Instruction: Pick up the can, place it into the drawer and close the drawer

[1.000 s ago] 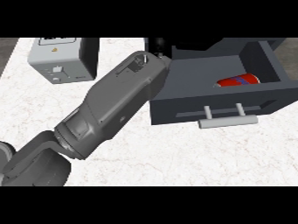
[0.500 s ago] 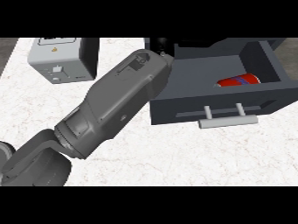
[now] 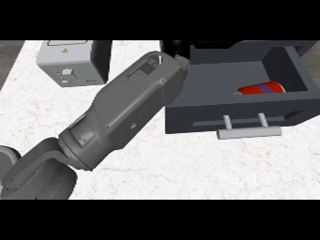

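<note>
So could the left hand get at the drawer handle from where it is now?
No, it would have to come round to the front first. The left hand is at the drawer box's back left corner, mostly hidden, and the handle on the front faces bare counter.

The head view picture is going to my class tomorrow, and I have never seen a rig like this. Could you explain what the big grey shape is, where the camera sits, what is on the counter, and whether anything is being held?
The camera sits where the robot's head would be, looking steeply down at a white marbled counter. The big grey shape is the robot's left forearm, coming in from the lower left edge and stretching towards the dark grey open drawer. Its black hand shows only as a sliver past the wrist, above the drawer's left corner, so I cannot tell how its fingers stand or whether it holds anything. The right hand is out of view. Inside the drawer, a red can with a blue band lies on its side against the front wall. The drawer's front has a pale bar handle. At the counter's far left stands a light grey box with a yellow warning sticker.
</note>
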### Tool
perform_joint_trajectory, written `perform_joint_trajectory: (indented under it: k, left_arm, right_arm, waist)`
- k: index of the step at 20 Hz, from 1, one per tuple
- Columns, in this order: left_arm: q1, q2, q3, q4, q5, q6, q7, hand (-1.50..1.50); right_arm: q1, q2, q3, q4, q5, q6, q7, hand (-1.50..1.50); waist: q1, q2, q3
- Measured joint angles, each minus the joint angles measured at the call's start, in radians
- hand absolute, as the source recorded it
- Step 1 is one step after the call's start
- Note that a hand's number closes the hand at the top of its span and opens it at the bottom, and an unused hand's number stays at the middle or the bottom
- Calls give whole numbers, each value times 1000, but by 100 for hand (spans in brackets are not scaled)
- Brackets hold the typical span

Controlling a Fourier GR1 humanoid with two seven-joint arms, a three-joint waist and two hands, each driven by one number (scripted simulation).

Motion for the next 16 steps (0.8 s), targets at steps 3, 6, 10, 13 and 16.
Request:
perform_joint_trajectory:
  k: [3,6,10,13,16]
  left_arm:
    - [-3,0,1,-5,11,1,-13,-150]
    - [-23,0,-2,-2,23,10,-4,-150]
    - [-18,0,5,4,33,-2,-4,-150]
    - [-25,0,5,-7,31,11,13,-150]
    - [-13,1,9,-24,24,15,20,-150]
  right_arm:
    - [-37,14,73,-20,145,-8,-19,-150]
    - [-96,7,147,10,284,-20,-41,-150]
    - [-140,15,269,31,481,-49,-58,-150]
    - [-205,14,347,103,626,-97,-81,-150]
    - [-267,19,423,187,759,-159,-101,-150]
  waist:
    - [15,-1,0]
    - [23,-1,0]
    - [37,-4,-1]
    - [51,-8,-1]
    - [62,-12,-1]
